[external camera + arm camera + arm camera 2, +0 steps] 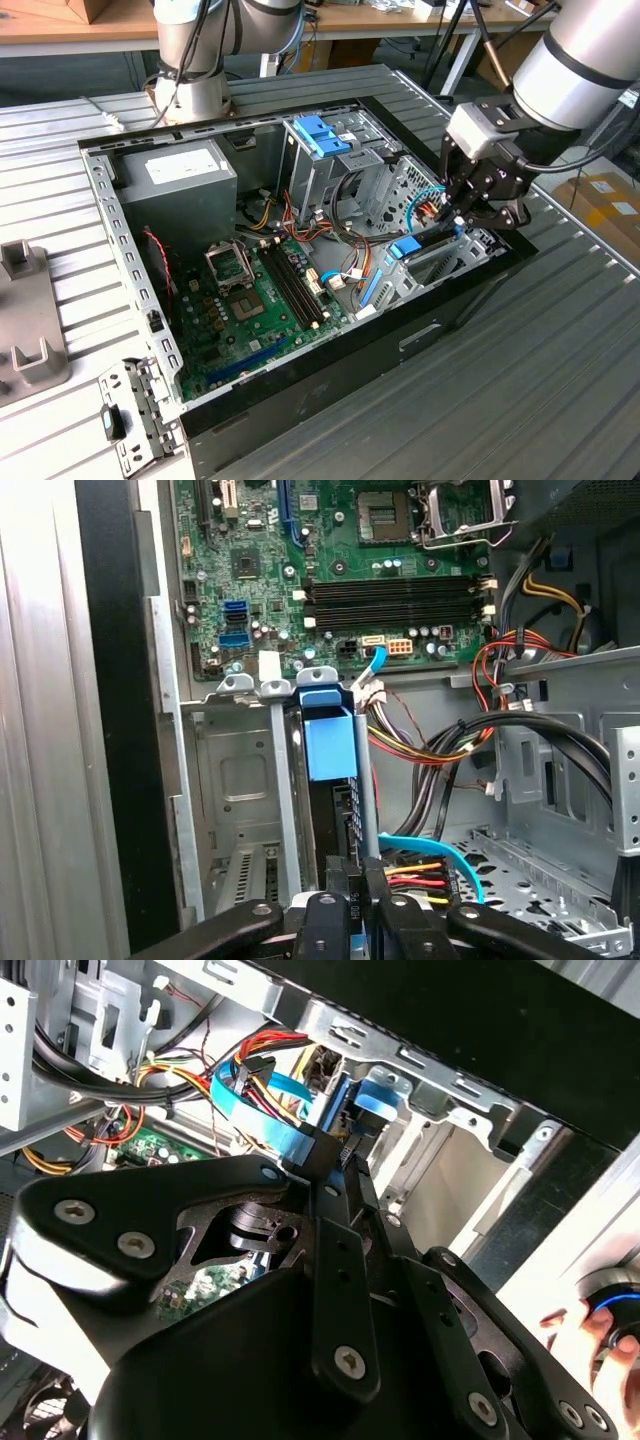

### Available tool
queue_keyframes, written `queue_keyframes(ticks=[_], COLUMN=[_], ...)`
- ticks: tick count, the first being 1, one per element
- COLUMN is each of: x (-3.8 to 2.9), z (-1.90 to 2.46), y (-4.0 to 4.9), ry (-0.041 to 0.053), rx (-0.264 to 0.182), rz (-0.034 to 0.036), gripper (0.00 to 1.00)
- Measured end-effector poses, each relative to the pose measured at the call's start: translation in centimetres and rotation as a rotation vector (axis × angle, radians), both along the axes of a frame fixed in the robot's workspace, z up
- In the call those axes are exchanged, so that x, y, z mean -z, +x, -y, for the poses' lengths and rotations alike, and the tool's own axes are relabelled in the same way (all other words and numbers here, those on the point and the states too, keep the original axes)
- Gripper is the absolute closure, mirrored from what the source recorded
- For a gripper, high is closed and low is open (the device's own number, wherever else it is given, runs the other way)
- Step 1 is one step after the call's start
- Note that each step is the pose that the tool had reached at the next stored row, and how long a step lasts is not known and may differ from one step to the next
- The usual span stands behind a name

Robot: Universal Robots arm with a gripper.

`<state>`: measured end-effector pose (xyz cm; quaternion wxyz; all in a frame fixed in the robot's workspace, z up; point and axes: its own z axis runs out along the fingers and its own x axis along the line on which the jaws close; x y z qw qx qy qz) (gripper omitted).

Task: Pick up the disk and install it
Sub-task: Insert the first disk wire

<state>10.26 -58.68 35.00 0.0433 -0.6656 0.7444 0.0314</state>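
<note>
The disk (428, 242) stands on edge in the metal drive bay (445, 268) at the exterior view's right end of the open computer case (330, 350). Its blue end tab (405, 247) points toward the motherboard. My gripper (460, 222) reaches down from the right and is shut on the disk's dark body. In the first wrist view the blue tab (330, 742) sits between the bay's rails, with the disk's dark edge (347, 815) running back to my fingertips (325, 920). In the second wrist view the black finger links (335, 1260) meet at the disk's dark edge.
A tall metal cage with a blue latch (322, 135) stands behind the bay. Coloured cables (425, 200) and a thin blue cable (440, 855) run close to the disk. The motherboard (250, 300) and power supply (185, 175) fill the case's left. A second arm's base (190, 70) stands behind.
</note>
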Motion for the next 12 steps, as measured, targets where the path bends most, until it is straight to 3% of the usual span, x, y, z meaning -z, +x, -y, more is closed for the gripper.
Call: queue_keyframes(ticks=[4, 12], x=[0.20, 0.47], z=[-0.21, -0.22], y=[-0.13, -0.41], ry=[0.0001, 0.0000], rx=[0.004, 0.006], rz=[0.0000, 0.0000], gripper=[0.82, 0.82])
